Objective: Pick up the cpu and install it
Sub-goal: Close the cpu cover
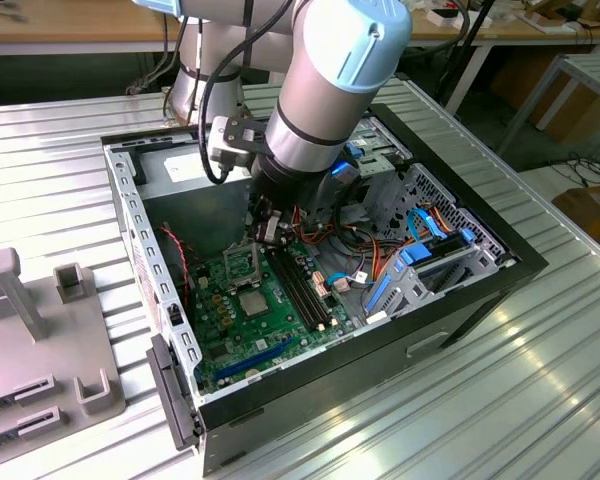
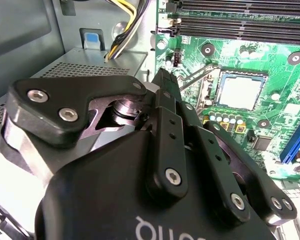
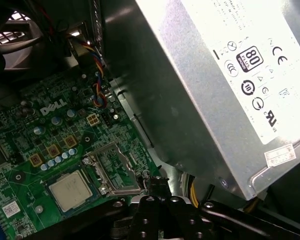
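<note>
The cpu (image 3: 70, 190) is a small silver square lying flat in its black socket on the green motherboard (image 3: 25, 145). It also shows in the second wrist view as the cpu (image 2: 238, 90) and in the exterior view as the cpu (image 1: 251, 300). The socket's metal frame (image 3: 115, 167) stands flipped open beside it. My gripper (image 1: 268, 232) hangs inside the case just above that frame. Its black fingers (image 2: 162, 80) are shut together with nothing between them, and their tip (image 3: 157, 184) is close to the frame's edge, a short way from the chip.
The black computer case (image 1: 500, 270) lies open on a ribbed metal table. A grey power supply box (image 3: 215, 85) sits close beside my wrist. Long black memory slots (image 1: 300, 285), coloured cables (image 1: 380, 265) and a drive cage (image 1: 440, 250) crowd the exterior view's right. Grey fixtures (image 1: 40, 330) stand outside the case.
</note>
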